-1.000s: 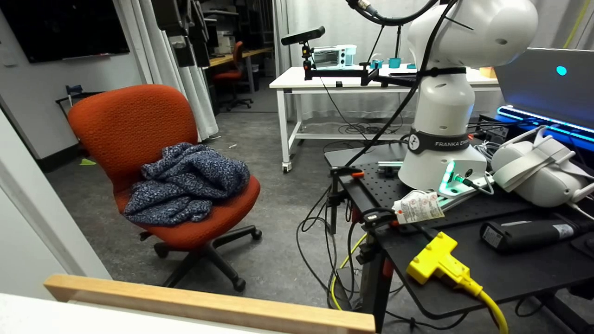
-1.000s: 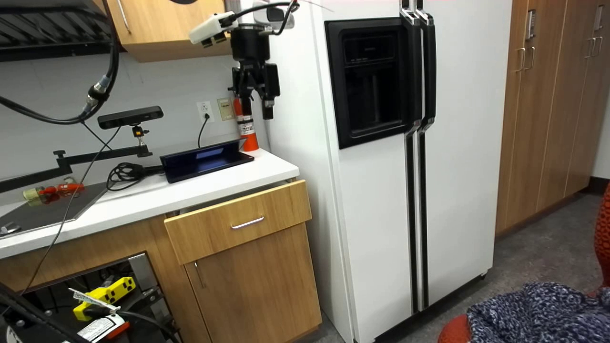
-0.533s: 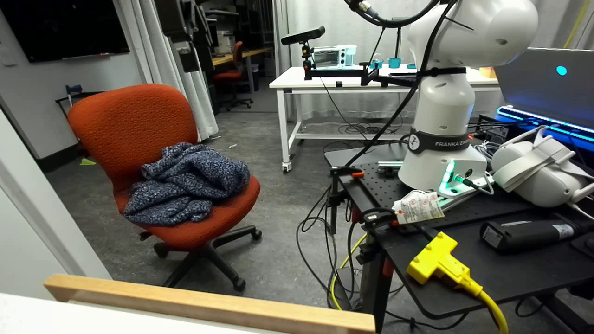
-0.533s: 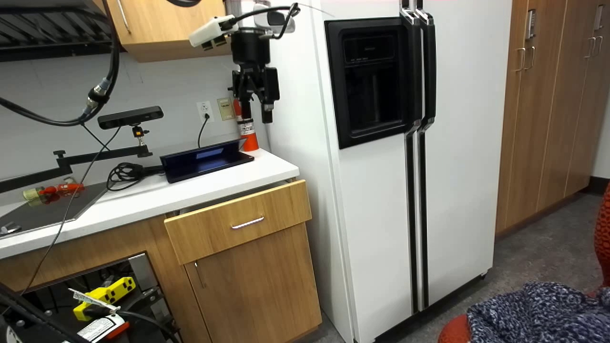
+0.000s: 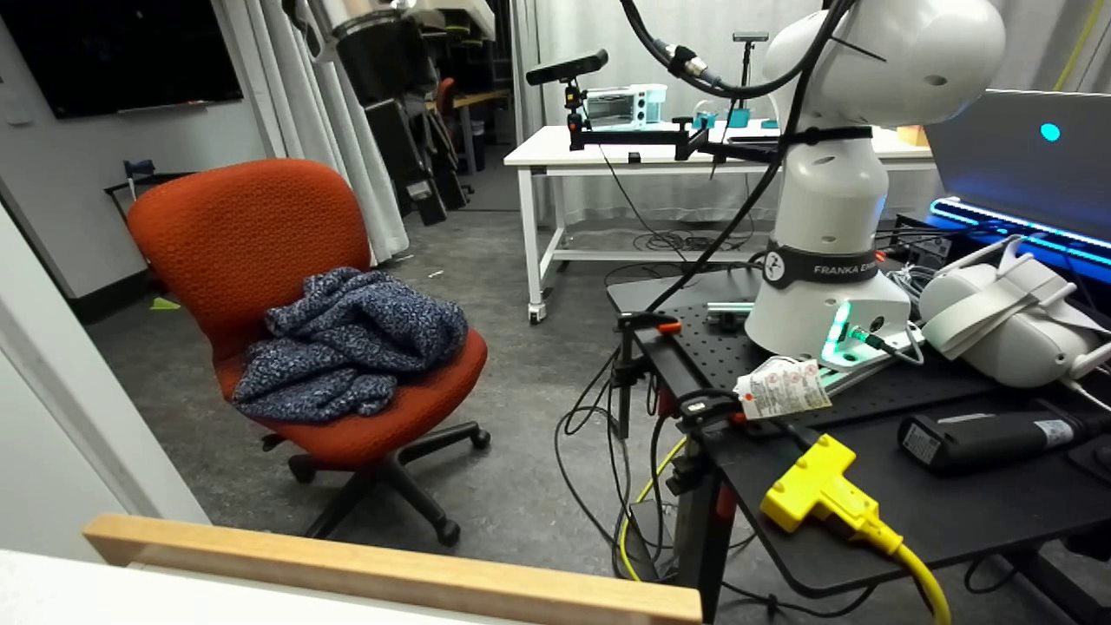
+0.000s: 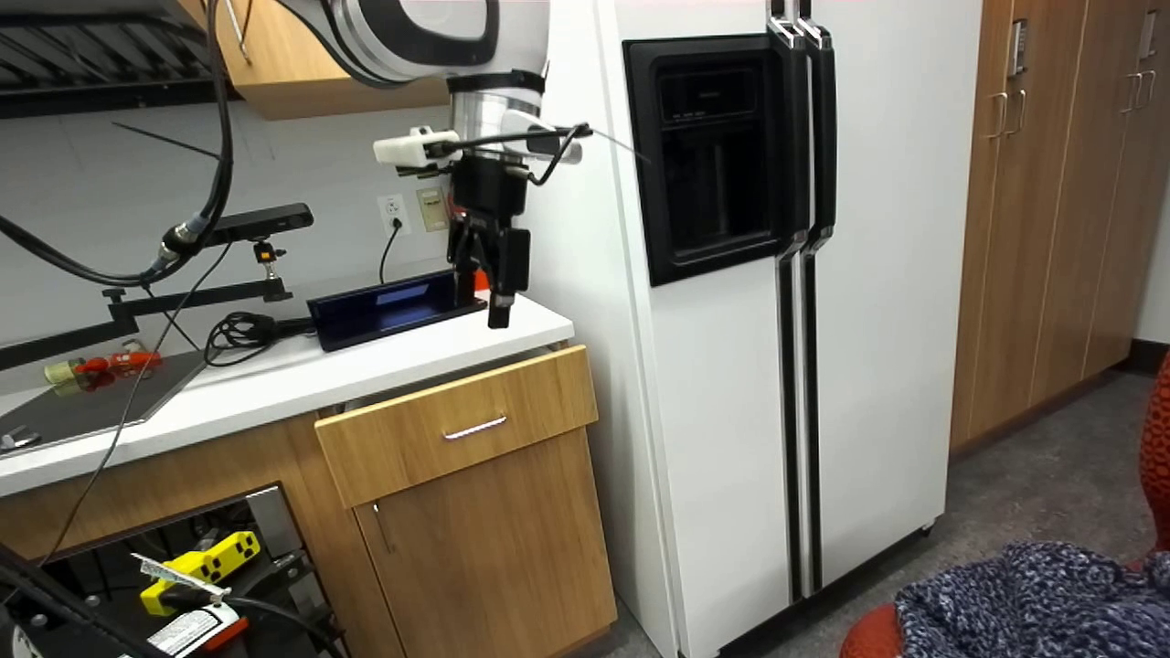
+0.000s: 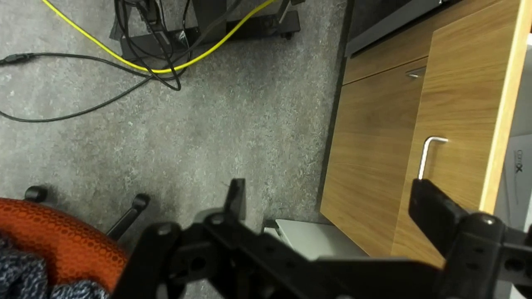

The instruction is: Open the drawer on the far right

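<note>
The drawer [image 6: 393, 457], with a wood front and a silver bar handle [image 6: 475, 428], stands partly pulled out below the white counter. Its light-wood rim [image 5: 391, 569] crosses the bottom of an exterior view. In the wrist view the drawer front [image 7: 469, 95] and handle [image 7: 424, 155] are at the right, with part of the pale interior showing. My gripper [image 6: 483, 309] hangs above the drawer, fingers pointing down, apart from it. In the wrist view the gripper [image 7: 328, 182] is open and empty; its right finger overlaps the handle's lower end in the picture.
A white refrigerator [image 6: 731, 411] stands right beside the drawer cabinet. The counter [image 6: 384, 379] holds a dark folded screen [image 6: 398, 306]. A camera on an arm [image 6: 251, 224] reaches over it. An orange chair [image 5: 260, 234] with a dark cloth and floor cables [image 7: 166, 70] lie nearby.
My gripper has come down from well above the counter to near the drawer's height, tilting slightly. Its fingers stay apart. The drawer has not moved.
</note>
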Motion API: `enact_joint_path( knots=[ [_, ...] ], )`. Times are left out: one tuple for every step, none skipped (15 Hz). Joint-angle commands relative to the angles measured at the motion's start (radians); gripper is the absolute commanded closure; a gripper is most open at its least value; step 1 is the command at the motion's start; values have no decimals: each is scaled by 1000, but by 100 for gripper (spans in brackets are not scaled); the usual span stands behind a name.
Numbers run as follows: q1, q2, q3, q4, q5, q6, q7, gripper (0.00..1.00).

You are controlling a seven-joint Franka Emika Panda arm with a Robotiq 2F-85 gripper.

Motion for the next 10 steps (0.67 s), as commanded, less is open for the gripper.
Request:
enact_joint_path(
  knots=[
    [-5, 82, -5, -4, 59, 44, -65, 0],
    [-3, 107, -3, -1, 77, 45, -81, 0],
    [-3, 128, 1, 2, 87, 44, -94, 0],
    [-3, 143, 5, 2, 89, 41, -95, 0],
    [-5, 111, 3, -6, 57, 29, -61, 0],
    [-5, 129, 5, -6, 62, 30, -66, 0],
    [-5, 142, 7, -4, 63, 30, -67, 0],
    [-5, 147, 8, -3, 64, 30, -67, 0],
    [-5, 148, 8, -2, 64, 30, -67, 0],
    [-5, 148, 8, 0, 64, 30, -68, 0]
  ],
)
